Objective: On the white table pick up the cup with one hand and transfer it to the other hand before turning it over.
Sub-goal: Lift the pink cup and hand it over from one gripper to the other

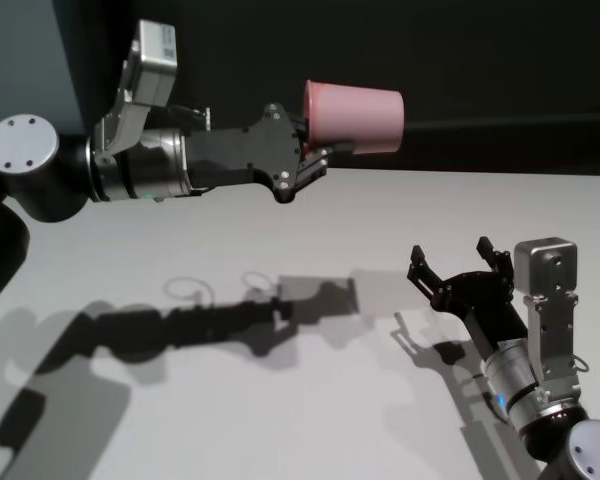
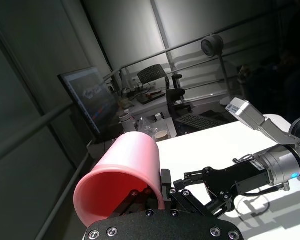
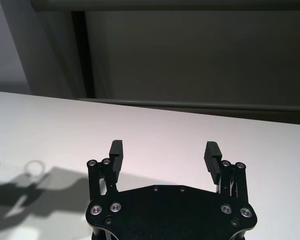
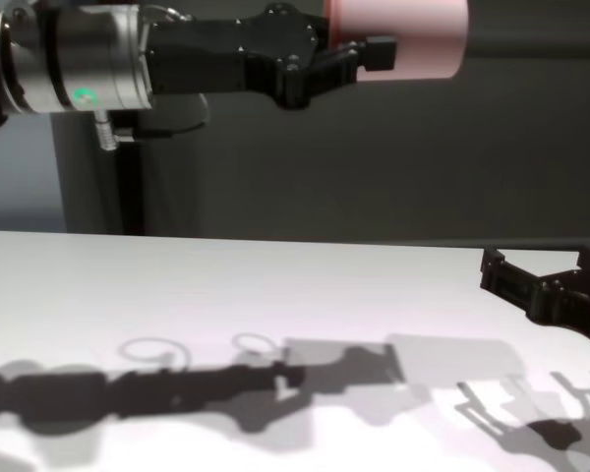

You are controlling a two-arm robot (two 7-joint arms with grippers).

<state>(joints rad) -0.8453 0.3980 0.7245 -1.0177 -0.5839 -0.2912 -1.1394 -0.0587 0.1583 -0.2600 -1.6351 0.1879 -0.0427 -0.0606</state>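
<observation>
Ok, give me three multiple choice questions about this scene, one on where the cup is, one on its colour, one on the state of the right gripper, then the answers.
1. Where is the cup?
A. Standing on the table
B. Held in the air by the left gripper
C. Held by the right gripper

2. What colour is the cup?
A. Pink
B. Green
C. Blue

3. What state is the right gripper in?
A. Shut on the cup
B. Shut on nothing
C. Open and holding nothing

Answers:
1. B: the left gripper grips the cup on its side, well above the table, as its shadow below shows.
2. A: its wall is salmon pink in the head, chest and left wrist views.
3. C: its fingers stand apart with only bare table between them, low to the right.
</observation>
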